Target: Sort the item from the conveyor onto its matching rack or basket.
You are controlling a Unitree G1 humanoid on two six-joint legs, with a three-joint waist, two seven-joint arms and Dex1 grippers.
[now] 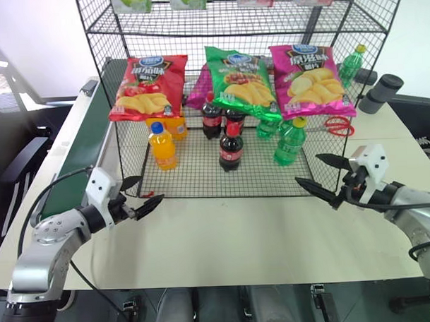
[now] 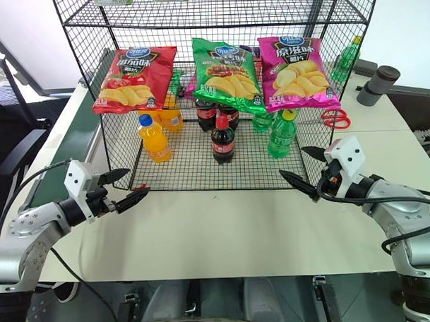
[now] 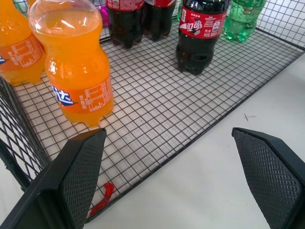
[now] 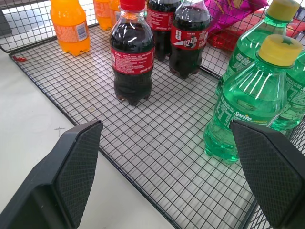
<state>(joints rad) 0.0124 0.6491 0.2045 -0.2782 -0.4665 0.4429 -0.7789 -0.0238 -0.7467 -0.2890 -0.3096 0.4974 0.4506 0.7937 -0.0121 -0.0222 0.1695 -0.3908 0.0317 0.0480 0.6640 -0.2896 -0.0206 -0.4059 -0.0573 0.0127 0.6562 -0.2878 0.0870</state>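
White desk (image 1: 239, 238) carried the rack (image 1: 113, 80); conveyor (image 1: 77, 148) ran beside the rack. Cola bottle (image 1: 230, 148) stood on the rack's bottom tier. Left gripper (image 1: 140, 195) and right gripper (image 1: 320, 175) both wide apart, empty. Left wrist view showed a red scrap (image 3: 102, 198) under the rack's edge.

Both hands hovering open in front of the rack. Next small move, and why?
Probably swing the left hand toward the conveyor to wait for an item. It and the right hand are open and hold nothing, and the front cola bottle stands upright on the rack's bottom tier, apart from both.
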